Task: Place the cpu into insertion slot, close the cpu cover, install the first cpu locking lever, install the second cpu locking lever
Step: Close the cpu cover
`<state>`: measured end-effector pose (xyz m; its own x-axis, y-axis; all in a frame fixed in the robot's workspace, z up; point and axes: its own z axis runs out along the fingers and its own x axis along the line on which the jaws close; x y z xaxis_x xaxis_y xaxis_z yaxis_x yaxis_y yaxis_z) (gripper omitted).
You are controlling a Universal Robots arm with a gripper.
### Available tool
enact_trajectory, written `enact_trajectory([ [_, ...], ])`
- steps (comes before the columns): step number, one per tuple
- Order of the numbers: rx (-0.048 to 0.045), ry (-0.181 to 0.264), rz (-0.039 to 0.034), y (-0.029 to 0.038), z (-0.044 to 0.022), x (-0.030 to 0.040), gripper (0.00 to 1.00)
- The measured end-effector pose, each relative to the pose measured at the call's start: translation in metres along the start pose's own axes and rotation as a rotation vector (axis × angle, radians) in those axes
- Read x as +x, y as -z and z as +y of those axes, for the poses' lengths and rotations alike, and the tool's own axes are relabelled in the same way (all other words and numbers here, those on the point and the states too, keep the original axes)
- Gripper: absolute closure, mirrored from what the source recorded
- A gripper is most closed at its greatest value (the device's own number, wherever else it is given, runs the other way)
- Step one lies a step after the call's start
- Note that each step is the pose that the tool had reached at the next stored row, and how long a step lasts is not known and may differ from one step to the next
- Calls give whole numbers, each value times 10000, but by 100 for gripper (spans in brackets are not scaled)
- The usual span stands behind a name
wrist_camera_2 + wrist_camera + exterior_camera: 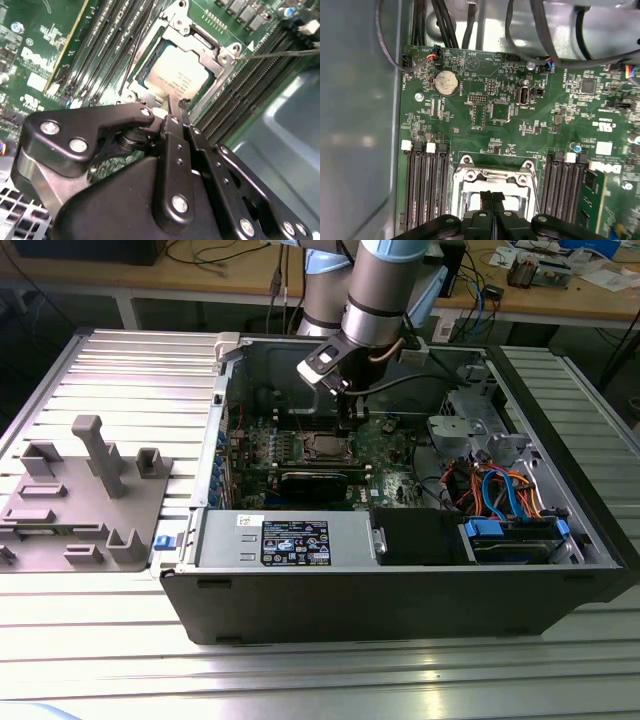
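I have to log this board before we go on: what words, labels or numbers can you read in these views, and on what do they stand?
No text reads clearly enough to quote.
Black label on the grey metal box, exterior view: too small.
White print on the motherboard, first wrist view: too small.
Print on the cpu, second wrist view: blurred.

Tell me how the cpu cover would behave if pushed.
The cpu cover looks like thin sheet metal, so probably light and springy. Its windowed frame seems to lie flat around the cpu, so a push would likely flex it, not slide it.
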<state>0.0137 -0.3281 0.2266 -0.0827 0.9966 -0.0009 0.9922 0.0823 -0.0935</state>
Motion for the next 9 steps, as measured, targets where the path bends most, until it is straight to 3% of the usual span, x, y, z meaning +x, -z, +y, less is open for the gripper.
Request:
enact_trajectory([
  [7, -7, 1, -3, 201, -19, 0, 89],
  [9, -3, -11, -107, 242, -23, 0, 89],
])
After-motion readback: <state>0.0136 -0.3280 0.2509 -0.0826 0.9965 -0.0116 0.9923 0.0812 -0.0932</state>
